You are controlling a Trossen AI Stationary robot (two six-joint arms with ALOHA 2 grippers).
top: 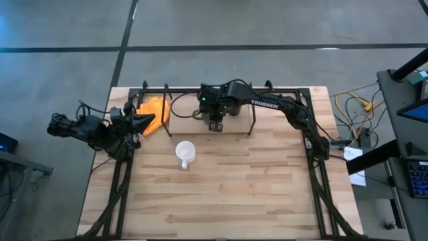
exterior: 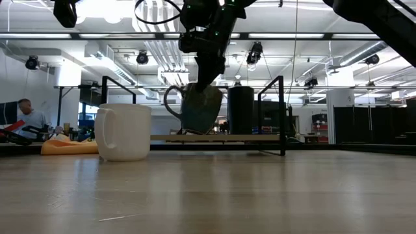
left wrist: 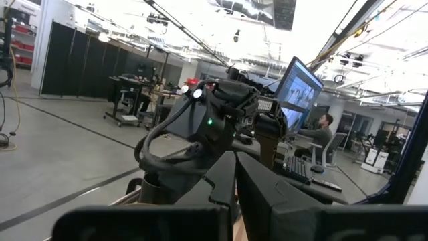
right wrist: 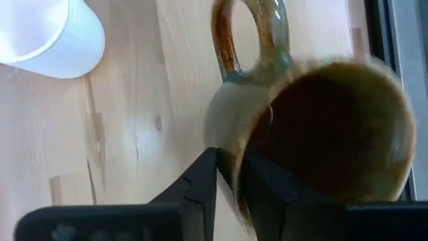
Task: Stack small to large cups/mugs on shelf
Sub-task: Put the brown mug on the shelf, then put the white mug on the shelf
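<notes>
My right gripper (top: 215,124) reaches over the shelf (exterior: 221,138) and is shut on the brown glazed mug (exterior: 200,108), which tilts with its handle (exterior: 170,103) toward the white mug. The small black cup (exterior: 240,110) stands upright on the shelf board beside it. The white mug (top: 185,152) stands on its base on the tabletop in front of the shelf, and also shows in the low view (exterior: 123,132). My left gripper (top: 148,120) is shut and empty at the table's left, next to the orange cloth (top: 154,110). My right gripper pinches the brown mug's rim (right wrist: 229,148) on the side next to the handle (right wrist: 251,40), one finger inside the mug and one outside. The fingers come from above, pointing down. The mug hangs tilted, its base just at the shelf board; whether it touches I cannot tell.
Thin black rods (exterior: 281,114) frame the shelf at its ends and stand up around the mugs. The orange cloth lies at the shelf's left end. Bare tabletop lies in front of the white mug (top: 221,194). A person (exterior: 26,117) sits in the room beyond.
</notes>
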